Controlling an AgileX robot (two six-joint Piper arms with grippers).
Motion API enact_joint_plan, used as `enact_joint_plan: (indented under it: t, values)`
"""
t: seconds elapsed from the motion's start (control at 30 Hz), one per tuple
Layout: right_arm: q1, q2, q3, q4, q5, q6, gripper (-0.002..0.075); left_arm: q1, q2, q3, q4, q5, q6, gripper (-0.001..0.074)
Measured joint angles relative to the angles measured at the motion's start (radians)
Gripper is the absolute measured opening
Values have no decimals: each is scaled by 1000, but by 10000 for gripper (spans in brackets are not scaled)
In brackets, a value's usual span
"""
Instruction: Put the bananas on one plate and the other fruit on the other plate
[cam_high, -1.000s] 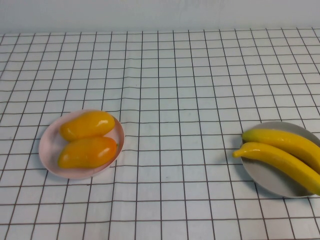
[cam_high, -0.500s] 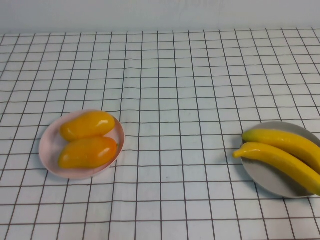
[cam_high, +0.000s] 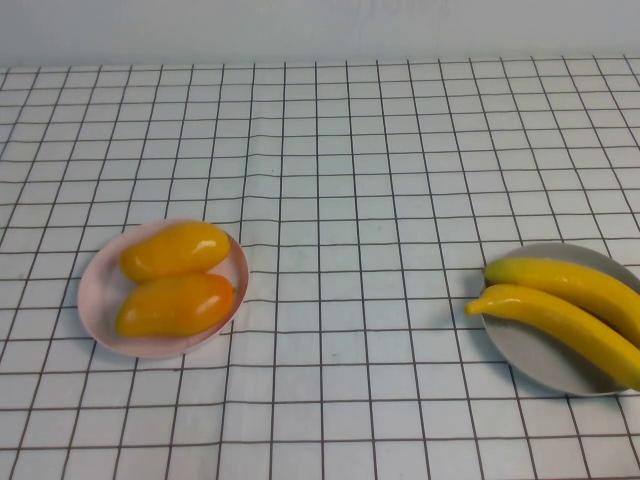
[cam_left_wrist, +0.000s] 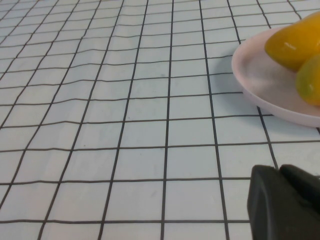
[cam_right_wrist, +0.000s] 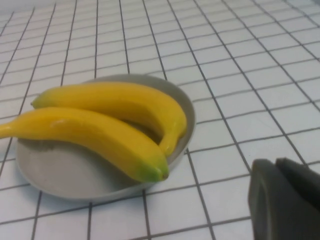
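High view, surroundings: a white tablecloth (cam_high: 330, 200) with a black grid covers the table up to a plain pale wall; nothing lies between the two plates.
High view, pink plate: the pale pink plate (cam_high: 96, 290) sits on the robot's left, near the front, and holds both mangoes.
High view, mangoes: the farther mango (cam_high: 175, 249) and the nearer mango (cam_high: 174, 304) lie side by side, touching, both plump, glossy and orange-yellow.
High view, grey plate: the grey-blue plate (cam_high: 530, 350) sits on the robot's right, well apart from the pink one, its right side cut off by the picture edge.
High view, bananas: the farther banana (cam_high: 570, 283) and the nearer banana (cam_high: 560, 322) lie together on the grey-blue plate, their tips reaching past its rim towards the middle of the table; their other ends run out of view.
High view, arms: neither arm shows.
Left wrist view: the left gripper (cam_left_wrist: 285, 205) shows as a dark clenched tip with nothing in it, low over bare cloth, near the pink plate's rim (cam_left_wrist: 260, 97); only parts of the mangoes show.
Right wrist view: the right gripper (cam_right_wrist: 285, 200) is likewise clenched and empty, over the cloth just beside the grey-blue plate (cam_right_wrist: 65, 170). Both bananas lie on it, the nearer one ending in a greenish tip at the rim.
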Motion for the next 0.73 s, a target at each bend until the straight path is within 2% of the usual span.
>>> enact_joint_plan:
  t: [0.73]
  values:
    - [0, 0, 2, 21, 26, 0, -15, 0, 0, 0, 0, 0, 2, -4]
